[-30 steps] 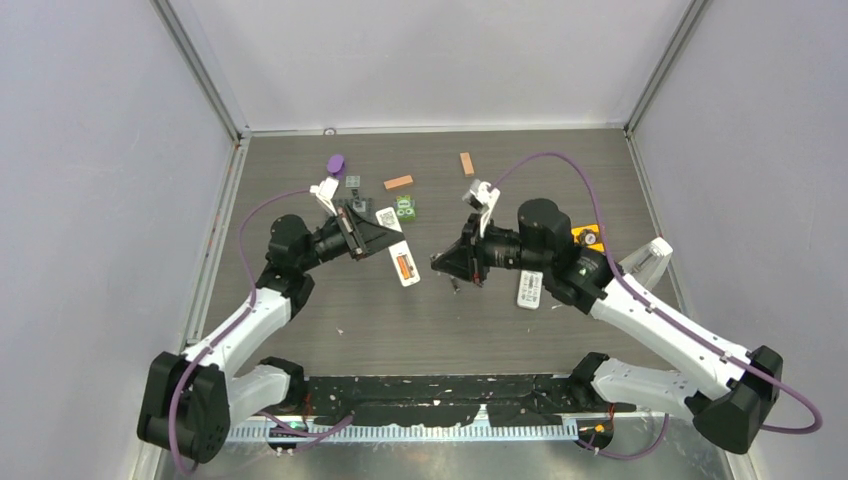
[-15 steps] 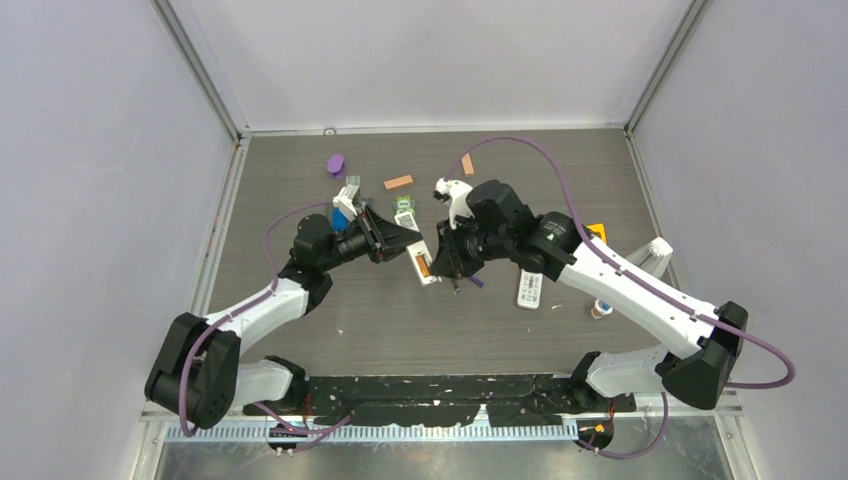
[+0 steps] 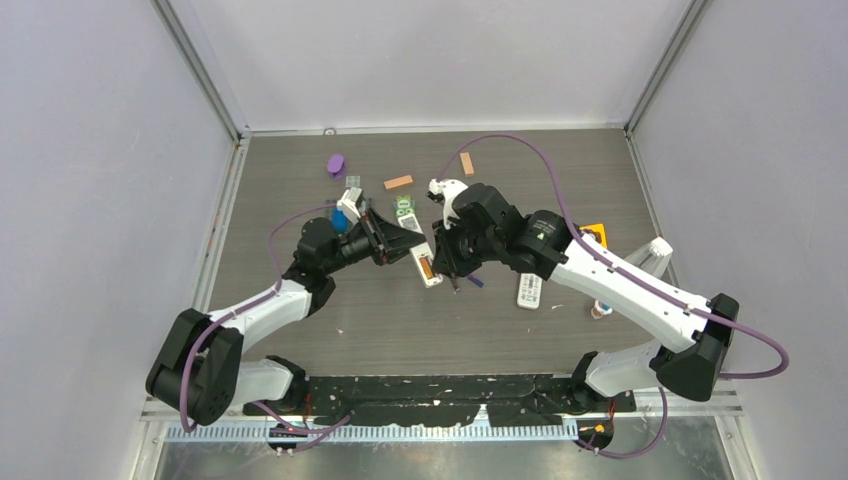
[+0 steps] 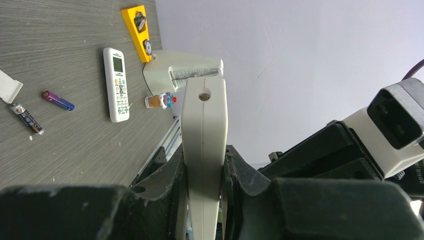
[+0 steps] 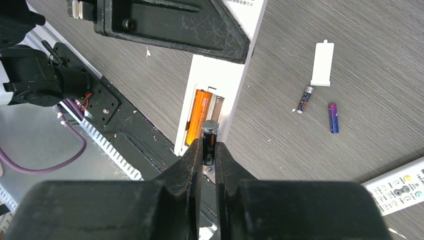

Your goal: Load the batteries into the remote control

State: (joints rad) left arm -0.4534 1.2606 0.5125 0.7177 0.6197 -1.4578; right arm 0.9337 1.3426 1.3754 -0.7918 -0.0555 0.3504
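My left gripper point(image 4: 204, 152) is shut on the white remote control point(image 4: 202, 120) and holds it with its open back up; in the top view the gripper point(image 3: 398, 240) grips its far end and the remote point(image 3: 427, 268) points toward me. The remote's open compartment point(image 5: 212, 107) holds an orange battery point(image 5: 197, 116). My right gripper point(image 5: 209, 145) is shut on a dark battery point(image 5: 210, 134), held just over the empty slot beside the orange one. A second dark battery point(image 5: 303, 99), a purple battery point(image 5: 333, 118) and the white battery cover point(image 5: 322, 63) lie on the table to the right.
A second white remote point(image 3: 529, 290) lies right of centre, beside a yellow object point(image 3: 590, 234), a white scale-like object point(image 3: 650, 258) and a small figurine point(image 3: 600, 310). Two orange-tan blocks point(image 3: 398, 182) point(image 3: 466, 164), a green item point(image 3: 405, 208) and a purple object point(image 3: 336, 164) lie at the back.
Both arms have moved toward the centre. The left carried the remote to the right; the right turned and lowered its dark battery over the remote's open compartment.
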